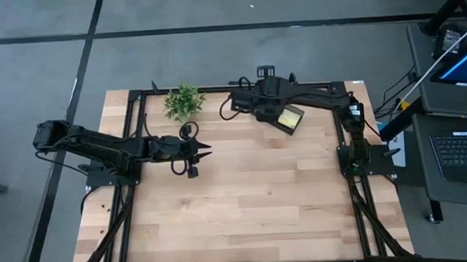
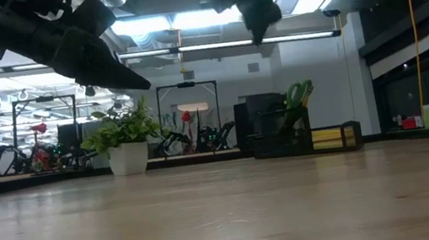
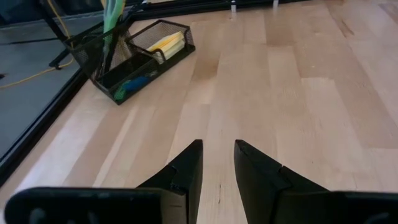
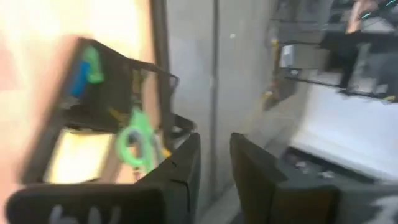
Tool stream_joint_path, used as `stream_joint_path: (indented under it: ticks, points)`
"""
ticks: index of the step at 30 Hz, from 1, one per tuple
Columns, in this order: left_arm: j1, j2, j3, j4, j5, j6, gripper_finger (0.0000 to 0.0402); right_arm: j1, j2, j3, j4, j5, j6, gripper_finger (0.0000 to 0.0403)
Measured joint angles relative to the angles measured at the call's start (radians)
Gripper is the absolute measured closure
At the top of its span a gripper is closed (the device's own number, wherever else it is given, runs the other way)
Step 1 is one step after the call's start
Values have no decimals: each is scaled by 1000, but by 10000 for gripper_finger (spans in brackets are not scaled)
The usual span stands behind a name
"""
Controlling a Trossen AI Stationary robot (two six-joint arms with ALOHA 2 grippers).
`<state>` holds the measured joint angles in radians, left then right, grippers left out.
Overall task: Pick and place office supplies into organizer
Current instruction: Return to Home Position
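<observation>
Left pincer (image 3: pixel 217 163) and right pincer (image 4: pixel 214 163) hover slightly parted.

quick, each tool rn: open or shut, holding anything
left tool: open, holding nothing, over the table.
right tool: open, holding nothing, raised by the black desk organizer.

Left arm (image 1: pixel 96 147), right arm (image 1: pixel 313 98): matte black, jointed, thin black cables (image 1: pixel 186 131) looping; left end effector (image 3: pixel 217 146) carries dark wedge fingers (image 3: pixel 186 171).
</observation>
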<state>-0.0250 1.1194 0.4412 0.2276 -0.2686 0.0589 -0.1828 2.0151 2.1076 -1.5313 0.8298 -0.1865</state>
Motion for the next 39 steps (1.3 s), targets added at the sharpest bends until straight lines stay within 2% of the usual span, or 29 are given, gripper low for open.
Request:
stream_joint_path:
  ticks: [6,12,18,22,27,30,35,39]
  points:
    - [-1,0,0,1,28,23,316,39,-12,62,-40,-127,153,393]
    - [-21,0,0,22,28,34,316,122,-22,62,-40,-175,276,398]
    - [-83,-20,0,28,25,52,319,249,-37,-28,-26,-109,386,399]
    - [-135,-53,0,23,-2,60,340,315,-101,-221,79,-105,470,399]
    - [-192,-86,-11,23,-2,60,385,387,-243,-549,390,-149,490,400]
    - [-204,-99,-74,129,0,74,397,424,-339,-722,591,-200,460,399]
    - [-183,-153,-207,346,20,89,400,460,-498,-954,902,-223,403,399]
    - [-139,-235,-263,375,36,64,400,460,-619,-1113,1106,-232,337,399]
